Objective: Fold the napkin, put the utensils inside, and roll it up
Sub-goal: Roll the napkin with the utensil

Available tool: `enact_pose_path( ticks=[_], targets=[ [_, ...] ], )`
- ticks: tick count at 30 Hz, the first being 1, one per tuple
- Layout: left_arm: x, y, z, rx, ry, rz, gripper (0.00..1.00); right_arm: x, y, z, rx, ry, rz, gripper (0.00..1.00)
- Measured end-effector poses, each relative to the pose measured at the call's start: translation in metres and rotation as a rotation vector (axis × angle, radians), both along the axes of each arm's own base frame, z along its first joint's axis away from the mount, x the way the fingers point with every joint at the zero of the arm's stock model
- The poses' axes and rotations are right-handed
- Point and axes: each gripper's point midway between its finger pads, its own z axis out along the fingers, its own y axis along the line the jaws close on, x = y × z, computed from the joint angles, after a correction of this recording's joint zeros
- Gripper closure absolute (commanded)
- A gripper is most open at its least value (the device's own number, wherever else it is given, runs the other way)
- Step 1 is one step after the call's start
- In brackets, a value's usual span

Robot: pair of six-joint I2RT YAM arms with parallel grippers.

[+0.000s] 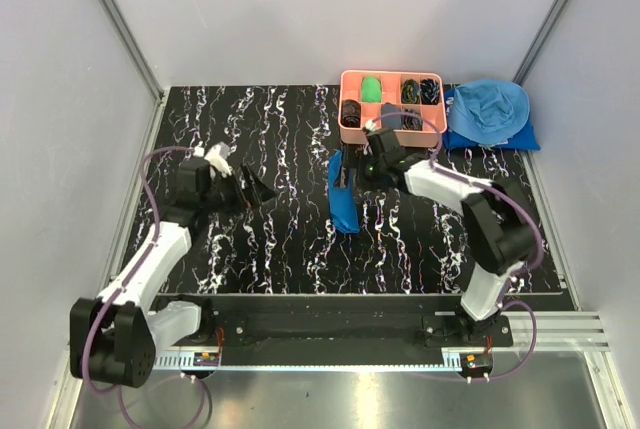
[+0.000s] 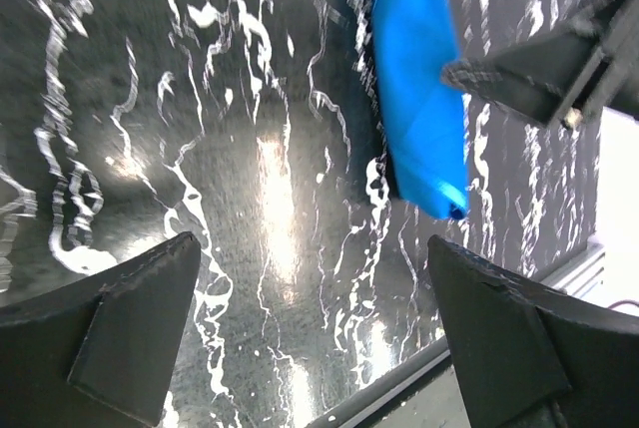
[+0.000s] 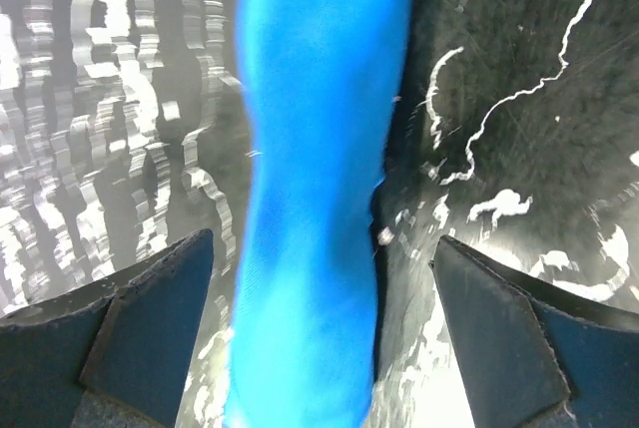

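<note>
The napkin (image 1: 345,204) lies as a narrow royal-blue roll on the black marbled table, just right of centre. It also shows in the left wrist view (image 2: 419,99) and the right wrist view (image 3: 315,199). My right gripper (image 1: 352,169) is open over the roll's far end, and its jaws stand wide on either side of the cloth (image 3: 321,238) without touching it. My left gripper (image 1: 256,191) is open and empty over bare table to the left of the roll (image 2: 312,243). The fork and spoon are not in view.
A pink compartment tray (image 1: 391,73) with small items stands at the back, right behind my right gripper. A sky-blue heap of cloth (image 1: 488,114) lies to its right. The table's near edge rail (image 2: 449,368) shows below my left gripper.
</note>
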Motion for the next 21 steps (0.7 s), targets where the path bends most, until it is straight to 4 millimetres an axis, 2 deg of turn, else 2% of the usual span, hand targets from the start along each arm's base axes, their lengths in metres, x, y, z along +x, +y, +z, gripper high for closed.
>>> enact_pose_path(
  ticks=[2,6,9,11,13,16,19,21],
  targets=[
    [0.002,0.008,0.017,0.010,-0.048,0.012,0.01,-0.002,-0.003,0.022,0.012,-0.051,0.006,0.00],
    [0.000,0.023,0.056,0.040,-0.176,0.031,0.01,-0.008,-0.017,0.086,0.058,-0.236,-0.001,0.00],
    [-0.009,0.029,0.083,0.064,-0.291,0.034,0.01,-0.023,-0.040,0.133,0.090,-0.418,-0.038,0.00],
    [-0.018,0.031,0.097,0.079,-0.353,0.031,0.01,-0.033,-0.055,0.148,0.091,-0.507,-0.065,0.00],
    [-0.026,0.034,0.109,0.094,-0.413,0.034,0.01,-0.041,-0.068,0.150,0.079,-0.557,-0.090,0.00],
    [-0.032,0.041,0.119,0.125,-0.468,0.062,0.01,-0.055,-0.088,0.132,0.033,-0.580,-0.125,0.00],
    [-0.037,0.048,0.120,0.154,-0.482,0.089,0.01,-0.065,-0.105,0.110,-0.019,-0.571,-0.153,0.00],
    [-0.039,0.051,0.118,0.168,-0.482,0.100,0.01,-0.070,-0.111,0.104,-0.037,-0.575,-0.162,0.00]
  ],
)
